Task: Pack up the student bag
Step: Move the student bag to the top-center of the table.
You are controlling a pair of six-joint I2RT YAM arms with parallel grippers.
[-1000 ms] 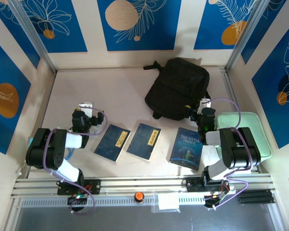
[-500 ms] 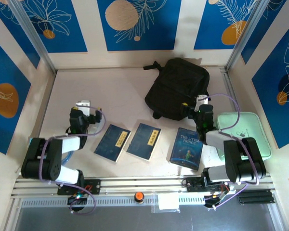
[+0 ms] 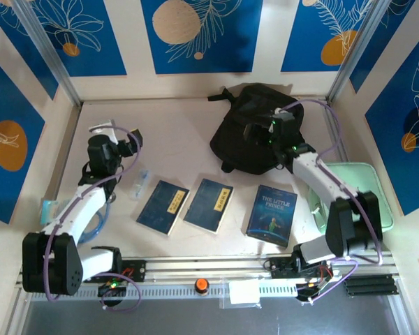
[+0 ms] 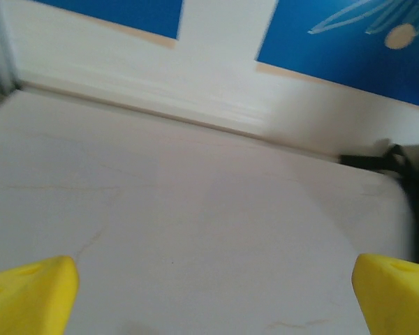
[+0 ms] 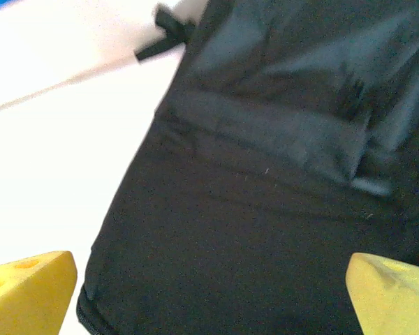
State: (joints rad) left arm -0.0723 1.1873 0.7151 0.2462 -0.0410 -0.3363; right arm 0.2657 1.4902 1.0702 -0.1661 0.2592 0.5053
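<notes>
The student bag (image 3: 237,150), a black fabric backpack, lies flat at the back centre-right of the table. My right gripper (image 3: 253,131) hovers over its middle. In the right wrist view its yellow fingertips (image 5: 29,287) are spread wide above the black fabric (image 5: 230,230), with the right gripper (image 5: 209,289) holding nothing. My left gripper (image 3: 117,137) is over bare table at the left. It is open and empty in the left wrist view (image 4: 213,296), where a bag strap (image 4: 380,159) shows at the right edge.
Two dark blue books (image 3: 163,206) (image 3: 208,204) and a "Little Prince" book (image 3: 271,214) lie in a row near the front. A mint-green case (image 3: 369,180) sits at the right, partly under my right arm. A small clear item (image 3: 138,183) lies left of the books.
Both arms have stretched away from the front edge. The right gripper has moved back and left onto the bag; the left gripper has moved back and left over bare table.
</notes>
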